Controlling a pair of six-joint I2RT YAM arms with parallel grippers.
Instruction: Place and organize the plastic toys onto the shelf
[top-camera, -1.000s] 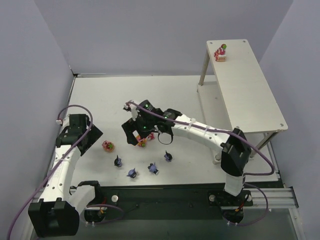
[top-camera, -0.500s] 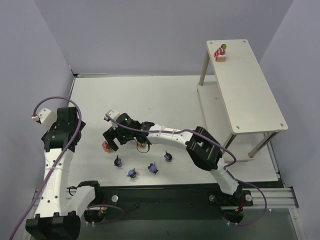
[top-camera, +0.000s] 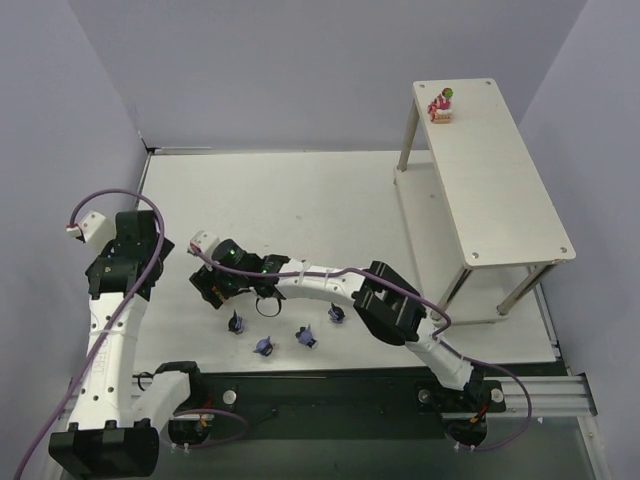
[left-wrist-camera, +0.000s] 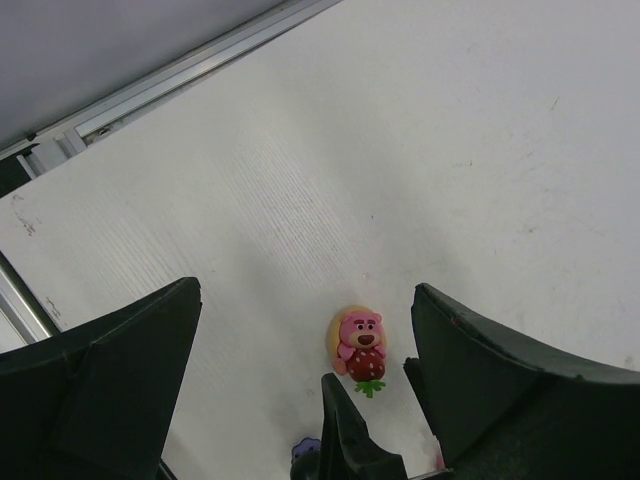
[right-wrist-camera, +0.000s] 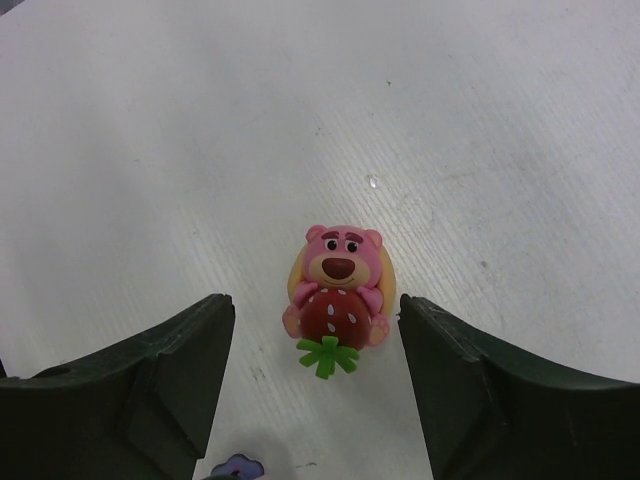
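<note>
Right arm stretched far leftward, right gripper (right-wrist-camera: 315, 305) low, jaws apart; left arm upright, left gripper (left-wrist-camera: 305, 300) wide open.

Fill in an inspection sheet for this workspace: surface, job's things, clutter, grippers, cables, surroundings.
Surface: white tabletop, lightly scuffed.
Job's things: shelf at right, one red-pink toy on its top board; pink bear toy and four dark toys on the tabletop.
Clutter: nothing seen.
Grippers: right gripper open, straddling the pink bear toy without touching it; left gripper open, holding nothing.
Cables: purple cable looped along each arm.
Surroundings: plain grey walls on three sides.
</note>
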